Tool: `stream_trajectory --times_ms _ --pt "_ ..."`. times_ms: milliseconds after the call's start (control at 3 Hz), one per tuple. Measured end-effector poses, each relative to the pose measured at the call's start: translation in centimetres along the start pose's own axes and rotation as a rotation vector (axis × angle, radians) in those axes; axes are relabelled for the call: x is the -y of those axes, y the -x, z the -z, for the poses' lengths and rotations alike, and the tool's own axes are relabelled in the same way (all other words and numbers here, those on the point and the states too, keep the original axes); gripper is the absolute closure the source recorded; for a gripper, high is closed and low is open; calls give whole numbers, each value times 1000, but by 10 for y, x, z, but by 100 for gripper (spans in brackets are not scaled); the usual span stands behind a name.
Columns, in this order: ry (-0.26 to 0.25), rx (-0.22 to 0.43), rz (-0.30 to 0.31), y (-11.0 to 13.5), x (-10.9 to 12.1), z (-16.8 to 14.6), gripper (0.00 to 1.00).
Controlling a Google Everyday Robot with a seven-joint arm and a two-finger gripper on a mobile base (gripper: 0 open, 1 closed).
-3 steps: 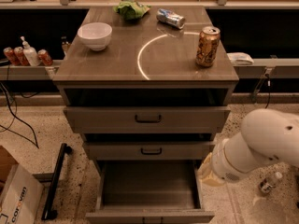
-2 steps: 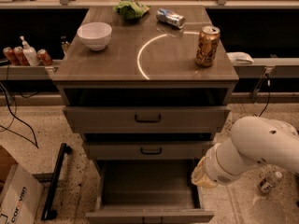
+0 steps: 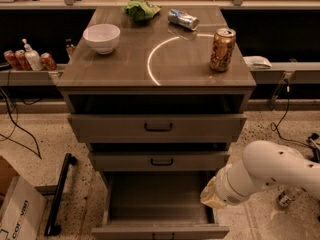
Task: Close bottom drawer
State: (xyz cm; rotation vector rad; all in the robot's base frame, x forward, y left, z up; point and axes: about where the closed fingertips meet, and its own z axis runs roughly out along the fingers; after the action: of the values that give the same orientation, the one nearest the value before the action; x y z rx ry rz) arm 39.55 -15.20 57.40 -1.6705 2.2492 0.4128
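Note:
The bottom drawer (image 3: 157, 199) of the grey-brown cabinet stands pulled far out, its deep plain box empty and its front (image 3: 160, 231) at the lower edge of the view. The middle drawer front (image 3: 160, 161) and the upper drawer front (image 3: 158, 127) each stick out a little. My white arm (image 3: 272, 171) reaches in from the right. Its wrist end sits at the right wall of the open bottom drawer. The gripper's tan fingers show at the end of the arm.
On the cabinet top stand a white bowl (image 3: 101, 37), a gold can (image 3: 222, 49), a lying silver can (image 3: 182, 19) and a green bag (image 3: 141, 9). A cardboard box (image 3: 17, 209) and a black bar (image 3: 59, 194) lie on the floor at left. Cables trail on both sides.
My arm has moved down, bringing its wrist end against the right side of the open bottom drawer. The drawers have not moved.

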Motion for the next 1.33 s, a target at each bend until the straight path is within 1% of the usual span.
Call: stream_trajectory --times_ms 333,667,1000,1333 --pt "21 58 -42 -16 7 -25 100" --pt "65 119 -95 -36 8 -57 100" --pt "64 118 -94 -36 8 -57 100" --pt "75 104 -82 -39 7 -76 100"
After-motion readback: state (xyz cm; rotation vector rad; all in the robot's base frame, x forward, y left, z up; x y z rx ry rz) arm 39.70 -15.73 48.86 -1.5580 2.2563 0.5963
